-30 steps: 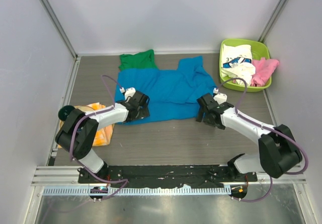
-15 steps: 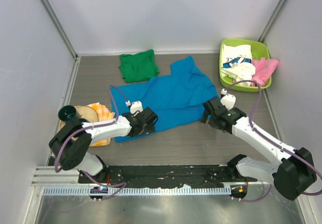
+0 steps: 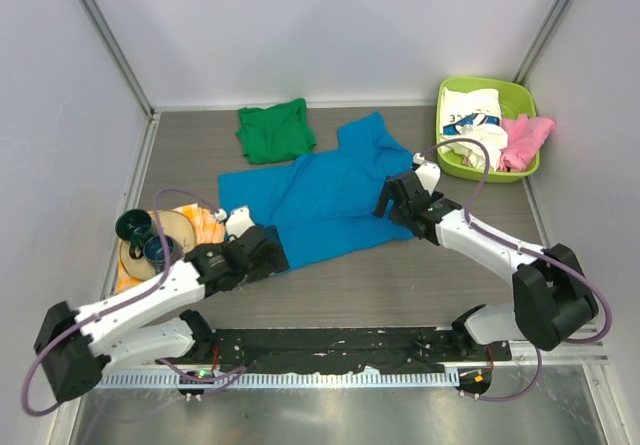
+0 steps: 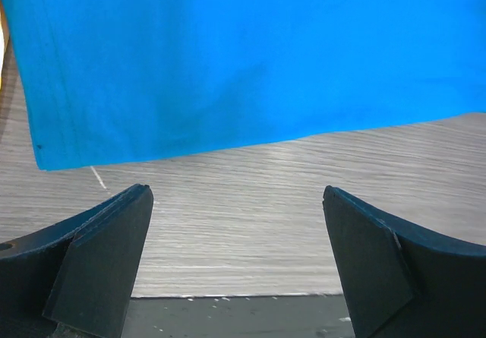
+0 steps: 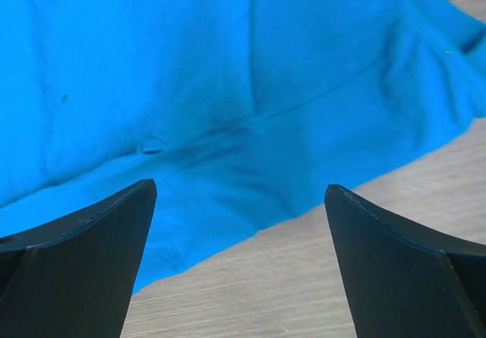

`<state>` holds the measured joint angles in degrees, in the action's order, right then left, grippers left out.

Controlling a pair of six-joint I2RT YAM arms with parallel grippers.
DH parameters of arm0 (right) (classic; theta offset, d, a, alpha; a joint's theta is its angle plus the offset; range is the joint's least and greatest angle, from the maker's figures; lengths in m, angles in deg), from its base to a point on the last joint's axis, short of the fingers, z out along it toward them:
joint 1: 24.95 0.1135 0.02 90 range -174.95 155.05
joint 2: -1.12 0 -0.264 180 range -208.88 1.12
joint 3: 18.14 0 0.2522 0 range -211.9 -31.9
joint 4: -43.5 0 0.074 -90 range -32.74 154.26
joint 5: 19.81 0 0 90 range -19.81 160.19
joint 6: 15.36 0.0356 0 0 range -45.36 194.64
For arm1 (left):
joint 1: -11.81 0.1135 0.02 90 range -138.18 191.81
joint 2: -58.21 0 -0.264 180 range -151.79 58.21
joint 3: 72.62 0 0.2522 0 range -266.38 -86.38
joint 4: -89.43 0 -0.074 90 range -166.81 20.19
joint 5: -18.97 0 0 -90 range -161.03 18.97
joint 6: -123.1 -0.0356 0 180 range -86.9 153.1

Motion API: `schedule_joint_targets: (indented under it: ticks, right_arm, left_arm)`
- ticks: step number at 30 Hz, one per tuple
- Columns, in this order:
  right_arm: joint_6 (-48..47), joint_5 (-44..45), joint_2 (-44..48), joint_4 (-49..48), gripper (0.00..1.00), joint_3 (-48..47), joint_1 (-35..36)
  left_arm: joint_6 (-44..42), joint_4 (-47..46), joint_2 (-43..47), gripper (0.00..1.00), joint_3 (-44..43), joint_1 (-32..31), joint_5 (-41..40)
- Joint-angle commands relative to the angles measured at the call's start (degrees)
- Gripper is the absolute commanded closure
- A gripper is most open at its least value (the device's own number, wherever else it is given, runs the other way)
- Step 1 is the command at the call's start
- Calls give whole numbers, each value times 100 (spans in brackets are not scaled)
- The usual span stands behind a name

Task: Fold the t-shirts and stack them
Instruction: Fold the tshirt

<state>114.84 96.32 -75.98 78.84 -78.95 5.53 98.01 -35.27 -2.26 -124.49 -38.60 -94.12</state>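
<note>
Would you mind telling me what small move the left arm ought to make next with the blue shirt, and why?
Probably ease the left gripper forward and close on the near hem of the blue t-shirt. It lies spread out, unfolded; the jaws stand open and empty, with bare table between them and the hem.

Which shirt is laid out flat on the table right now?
The blue shirt, mid-table. The green shirt lies folded behind it; the white shirt and pink shirt sit bunched in the basket.
</note>
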Motion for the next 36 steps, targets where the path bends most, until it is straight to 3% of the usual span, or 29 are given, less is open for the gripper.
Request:
schedule_joint_targets:
  ticks: [1,5,10,20,25,30,36]
  right_arm:
    - [-250,-739,-182,-1487,0,160,-33]
    - [-312,-1118,-376,-1929,0,310,-42]
    - [-233,-1321,-622,-2387,0,600,-42]
    - [127,-1207,-351,-2440,1,1654,2]
    - [601,-496,528,-1220,1,2147,633]
    - [1689,23,1704,474,0,2226,1442]
    - [2535,454,2427,1557,0,2183,2207]
  left_arm:
    - [-153,-127,1070,0,-206,-39,-169]
    - [-268,11,1801,0,-346,-30,-370]
    - [-373,355,1609,0,-689,-39,-486]
    - [-251,65,1503,0,-382,-39,-433]
    - [-198,21,1520,0,-276,-30,-398]
    - [-127,-31,1538,0,-162,-30,-424]
    - [-39,-233,1380,0,-4,-39,-179]
